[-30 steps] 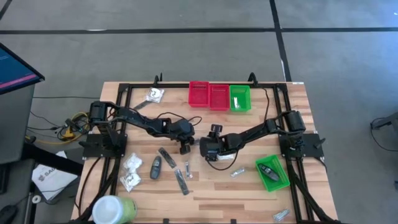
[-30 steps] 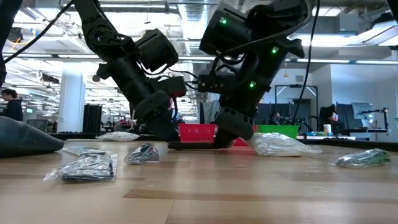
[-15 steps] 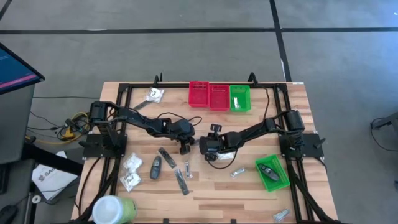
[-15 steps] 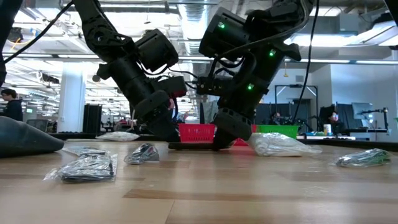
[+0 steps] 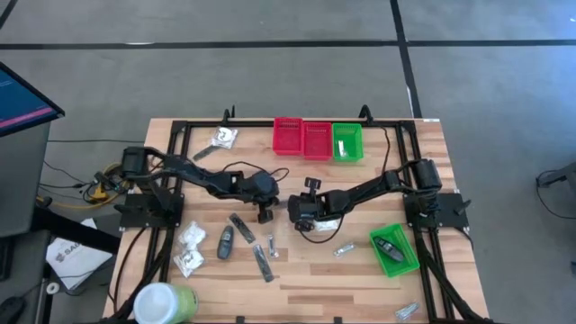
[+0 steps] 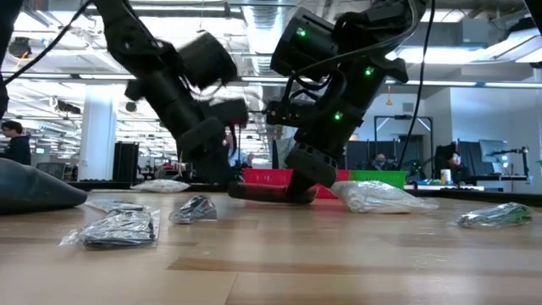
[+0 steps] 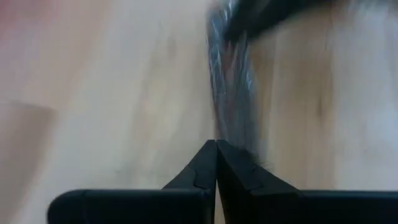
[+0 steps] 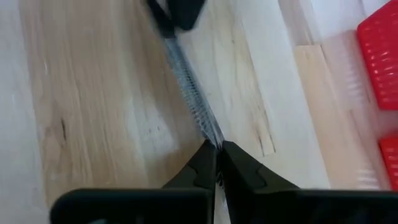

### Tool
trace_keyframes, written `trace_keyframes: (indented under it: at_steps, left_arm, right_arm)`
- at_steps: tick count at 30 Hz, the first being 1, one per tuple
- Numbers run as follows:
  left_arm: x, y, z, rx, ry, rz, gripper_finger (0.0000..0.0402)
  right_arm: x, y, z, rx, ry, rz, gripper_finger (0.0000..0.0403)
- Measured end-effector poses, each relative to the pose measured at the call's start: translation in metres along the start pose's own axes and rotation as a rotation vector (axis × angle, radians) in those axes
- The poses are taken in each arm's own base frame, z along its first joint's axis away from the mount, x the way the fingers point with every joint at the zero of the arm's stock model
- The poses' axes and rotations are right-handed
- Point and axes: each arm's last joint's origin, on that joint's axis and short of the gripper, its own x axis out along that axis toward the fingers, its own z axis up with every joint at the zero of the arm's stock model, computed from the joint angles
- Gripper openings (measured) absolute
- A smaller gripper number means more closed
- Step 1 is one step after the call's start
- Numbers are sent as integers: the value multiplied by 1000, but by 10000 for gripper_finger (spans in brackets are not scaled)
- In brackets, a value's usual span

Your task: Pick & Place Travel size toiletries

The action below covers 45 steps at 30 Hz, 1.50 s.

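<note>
Two dark, near-black jointed arms on black frame mounts; black cables looped alongside; green indicator lights on wrist housings; left gripper point(image 7: 216, 163) and right gripper point(image 8: 217, 163) with matte black wedge fingers

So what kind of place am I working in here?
Likely a big open robotics lab or workshop: a wooden bench on grey concrete floor, exposed ceiling pipes, and people at desks with monitors behind.
</note>
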Motion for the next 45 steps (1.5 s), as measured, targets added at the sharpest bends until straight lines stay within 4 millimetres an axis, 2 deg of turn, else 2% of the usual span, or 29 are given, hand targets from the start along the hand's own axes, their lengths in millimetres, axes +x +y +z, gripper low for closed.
trace_keyframes:
  at_steps: [2,9,14,20,27,31,36,40,43,45]
  left_arm:
    - [-14,-4,6,9,-80,82,2]
    - [-65,-10,-2,15,-290,377,3]
    - [-89,-6,-12,-35,-421,381,4]
    - [-99,-2,-20,-67,-497,371,4]
    - [-99,-4,-18,-75,-528,341,4]
    - [-99,-4,-18,-74,-531,336,4]
    - [-99,-4,-18,-75,-534,335,4]
    - [-99,-5,-17,-72,-538,314,4]
    - [-99,-5,-17,-72,-542,308,4]
    - [-99,-5,-17,-72,-542,308,4]
  right_arm:
    - [-1,1,-1,9,2,1,5]
    - [-8,-3,-1,64,16,-15,2]
    - [-25,-14,5,148,-14,-39,1]
    - [-44,-34,17,301,-93,-58,1]
    - [-66,-75,30,465,-172,-47,1]
    - [-81,-106,35,556,-223,-53,0]
    - [-92,-148,32,679,-228,-43,0]
    - [-85,-184,20,785,-160,-77,0]
    - [-74,-211,8,865,-90,-68,0]
    - [-61,-223,4,902,-62,-61,0]
